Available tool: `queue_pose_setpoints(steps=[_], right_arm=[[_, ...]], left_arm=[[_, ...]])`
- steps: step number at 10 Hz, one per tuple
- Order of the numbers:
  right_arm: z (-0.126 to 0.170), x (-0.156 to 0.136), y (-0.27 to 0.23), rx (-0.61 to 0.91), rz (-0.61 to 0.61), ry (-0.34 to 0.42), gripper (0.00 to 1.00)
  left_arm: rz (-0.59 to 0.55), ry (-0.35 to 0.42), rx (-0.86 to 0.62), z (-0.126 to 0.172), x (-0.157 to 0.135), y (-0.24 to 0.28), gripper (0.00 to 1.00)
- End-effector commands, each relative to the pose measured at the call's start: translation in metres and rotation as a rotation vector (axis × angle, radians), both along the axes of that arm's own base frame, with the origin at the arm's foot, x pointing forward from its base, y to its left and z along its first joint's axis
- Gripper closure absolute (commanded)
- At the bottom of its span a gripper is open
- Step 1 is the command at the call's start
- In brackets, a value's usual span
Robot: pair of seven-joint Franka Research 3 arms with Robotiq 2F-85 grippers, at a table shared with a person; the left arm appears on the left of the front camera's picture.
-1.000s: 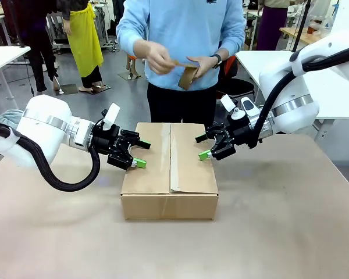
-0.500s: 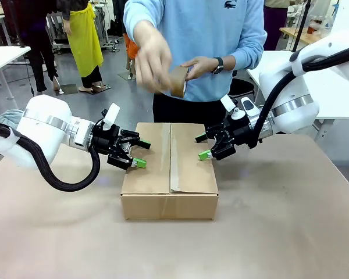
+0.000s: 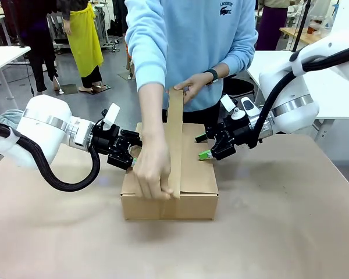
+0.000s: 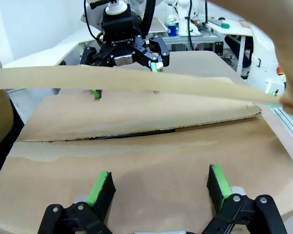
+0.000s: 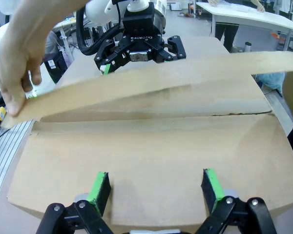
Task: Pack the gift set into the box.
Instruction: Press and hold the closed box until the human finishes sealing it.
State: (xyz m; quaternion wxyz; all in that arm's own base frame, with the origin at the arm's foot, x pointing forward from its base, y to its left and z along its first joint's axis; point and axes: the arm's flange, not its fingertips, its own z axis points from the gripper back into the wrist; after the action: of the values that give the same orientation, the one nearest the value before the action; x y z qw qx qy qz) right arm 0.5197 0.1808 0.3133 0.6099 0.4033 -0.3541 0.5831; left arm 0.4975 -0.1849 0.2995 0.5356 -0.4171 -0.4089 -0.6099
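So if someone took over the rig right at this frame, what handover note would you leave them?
Left gripper: open, holding nothing, its pads on the box's left top flap.
Right gripper: open, holding nothing, its pads on the right top flap.
Box: centre of the table, top flaps folded shut. The gift set is not visible, presumably inside.
Person: one hand presses the tape strip onto the box's near edge; the other hand holds the strip taut above the far side, over the centre seam.
Done: flaps closed.
Left: press the tape down along the seam, cut it, then probably lift both grippers clear.
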Motion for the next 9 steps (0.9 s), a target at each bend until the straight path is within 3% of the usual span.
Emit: queue_pose_setpoints(steps=[1,9], right_arm=[[-0.0021,-0.0014,0.0022,-0.016,-0.009,-0.004,0.0],[-0.0021,-0.0014,0.0022,-0.016,-0.009,-0.004,0.0]], left_arm=[[0.001,0.004,0.004,-0.0029,-0.0014,0.0001,0.0],[0.001,0.004,0.004,-0.0029,-0.0014,0.0001,0.0]])
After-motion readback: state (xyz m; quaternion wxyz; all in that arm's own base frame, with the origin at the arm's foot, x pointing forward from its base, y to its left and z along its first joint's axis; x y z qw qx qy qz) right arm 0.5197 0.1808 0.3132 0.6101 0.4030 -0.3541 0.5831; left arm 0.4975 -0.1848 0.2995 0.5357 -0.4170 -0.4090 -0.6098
